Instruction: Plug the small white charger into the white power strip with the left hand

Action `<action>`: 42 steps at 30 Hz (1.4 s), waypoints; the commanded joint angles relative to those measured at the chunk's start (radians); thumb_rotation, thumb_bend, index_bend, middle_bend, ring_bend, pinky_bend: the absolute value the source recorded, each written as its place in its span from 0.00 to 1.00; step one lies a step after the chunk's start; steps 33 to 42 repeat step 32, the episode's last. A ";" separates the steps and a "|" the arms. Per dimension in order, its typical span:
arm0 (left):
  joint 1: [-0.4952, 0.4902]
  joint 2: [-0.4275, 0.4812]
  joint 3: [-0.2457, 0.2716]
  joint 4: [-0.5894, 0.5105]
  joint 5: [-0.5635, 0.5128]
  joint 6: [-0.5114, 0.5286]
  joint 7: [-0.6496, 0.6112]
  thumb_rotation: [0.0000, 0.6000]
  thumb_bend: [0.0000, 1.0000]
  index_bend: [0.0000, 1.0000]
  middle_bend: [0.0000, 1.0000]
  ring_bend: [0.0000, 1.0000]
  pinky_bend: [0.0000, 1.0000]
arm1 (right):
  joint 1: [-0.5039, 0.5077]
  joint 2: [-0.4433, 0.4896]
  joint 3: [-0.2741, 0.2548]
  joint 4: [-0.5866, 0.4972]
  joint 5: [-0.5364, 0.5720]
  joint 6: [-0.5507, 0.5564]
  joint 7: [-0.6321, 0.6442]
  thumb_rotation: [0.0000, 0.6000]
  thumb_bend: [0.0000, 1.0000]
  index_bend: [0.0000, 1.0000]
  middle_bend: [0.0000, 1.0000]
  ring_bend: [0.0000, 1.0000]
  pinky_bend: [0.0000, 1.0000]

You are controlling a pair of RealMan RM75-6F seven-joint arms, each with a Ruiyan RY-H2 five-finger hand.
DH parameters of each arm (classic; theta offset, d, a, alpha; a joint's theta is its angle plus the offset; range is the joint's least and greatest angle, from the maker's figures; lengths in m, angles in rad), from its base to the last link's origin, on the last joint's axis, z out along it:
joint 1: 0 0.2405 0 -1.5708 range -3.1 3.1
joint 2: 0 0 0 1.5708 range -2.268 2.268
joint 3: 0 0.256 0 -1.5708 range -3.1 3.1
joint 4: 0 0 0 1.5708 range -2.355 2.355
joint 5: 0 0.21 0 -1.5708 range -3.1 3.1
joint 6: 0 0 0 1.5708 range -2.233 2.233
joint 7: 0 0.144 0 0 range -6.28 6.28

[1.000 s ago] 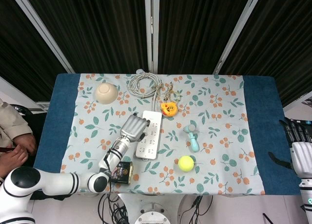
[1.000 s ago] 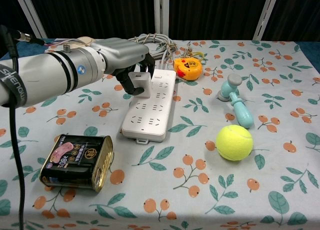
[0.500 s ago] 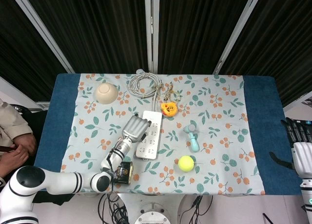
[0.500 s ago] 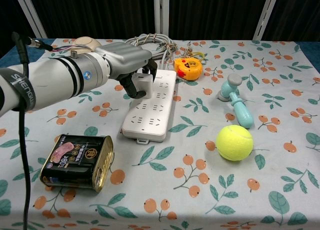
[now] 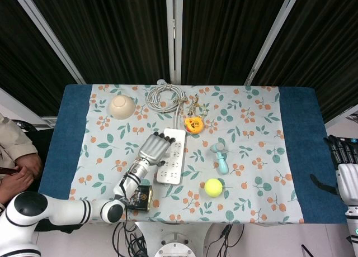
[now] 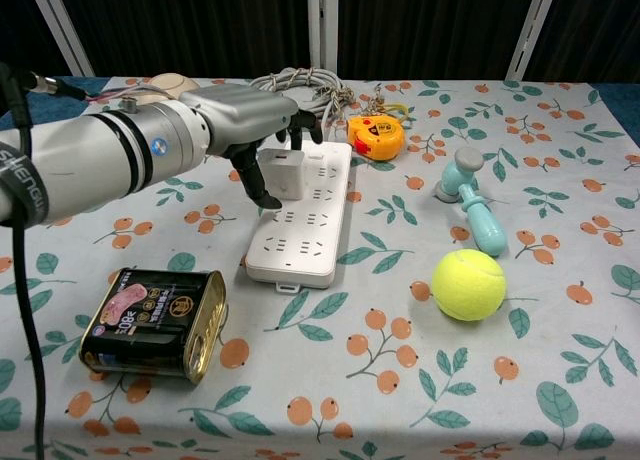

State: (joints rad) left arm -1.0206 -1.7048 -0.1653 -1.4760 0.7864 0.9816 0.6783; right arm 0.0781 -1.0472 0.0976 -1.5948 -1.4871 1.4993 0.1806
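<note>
The small white charger (image 6: 279,174) is standing upright on the upper-left part of the white power strip (image 6: 303,216), seemingly over a socket there, though whether its prongs are seated is not something either view is showing. The left hand (image 6: 250,125) is reaching in over the strip's left edge, its fingers (image 6: 303,122) arching above the charger's top and its thumb hanging down along the charger's left face; it looks to be touching or lightly holding the charger rather than clamping it, and the grip is opening. That posture is probably serving to let go of the charger and leave it on the strip. The strip is lying lengthwise away from the robot, its coiled cable (image 5: 164,95) bunched beyond its far end, which is keeping the socket face turned upward for a vertical push. In the head view the left hand (image 5: 153,149) is covering the strip's left side, hiding the charger. The right hand (image 5: 345,173) is waiting far to the right of the strip, off the printed cloth, fingers extended and holding nothing.
</note>
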 commanded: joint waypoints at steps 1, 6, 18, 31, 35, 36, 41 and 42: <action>0.020 0.024 -0.007 -0.023 0.023 0.020 -0.031 1.00 0.14 0.14 0.21 0.13 0.18 | -0.001 0.000 0.000 0.000 -0.002 0.002 0.001 1.00 0.13 0.00 0.02 0.00 0.00; 0.092 0.098 -0.021 -0.081 0.091 0.102 -0.129 1.00 0.14 0.13 0.21 0.13 0.15 | -0.003 0.004 -0.001 0.003 -0.008 0.006 0.010 1.00 0.13 0.00 0.02 0.00 0.00; 0.452 0.347 0.035 -0.027 0.316 0.414 -0.557 1.00 0.14 0.18 0.22 0.13 0.06 | 0.025 0.033 -0.011 0.023 -0.032 -0.045 0.088 1.00 0.13 0.00 0.03 0.00 0.00; 0.754 0.469 0.209 -0.062 0.495 0.593 -0.716 1.00 0.14 0.19 0.20 0.07 0.00 | 0.009 0.005 -0.029 0.008 -0.078 0.010 0.043 1.00 0.13 0.00 0.03 0.00 0.00; 0.774 0.474 0.216 -0.078 0.502 0.605 -0.712 1.00 0.14 0.19 0.20 0.07 0.00 | 0.006 0.004 -0.031 0.004 -0.080 0.014 0.036 1.00 0.13 0.00 0.03 0.00 0.00; 0.774 0.474 0.216 -0.078 0.502 0.605 -0.712 1.00 0.14 0.19 0.20 0.07 0.00 | 0.006 0.004 -0.031 0.004 -0.080 0.014 0.036 1.00 0.13 0.00 0.03 0.00 0.00; 0.774 0.474 0.216 -0.078 0.502 0.605 -0.712 1.00 0.14 0.19 0.20 0.07 0.00 | 0.006 0.004 -0.031 0.004 -0.080 0.014 0.036 1.00 0.13 0.00 0.03 0.00 0.00; 0.774 0.474 0.216 -0.078 0.502 0.605 -0.712 1.00 0.14 0.19 0.20 0.07 0.00 | 0.006 0.004 -0.031 0.004 -0.080 0.014 0.036 1.00 0.13 0.00 0.03 0.00 0.00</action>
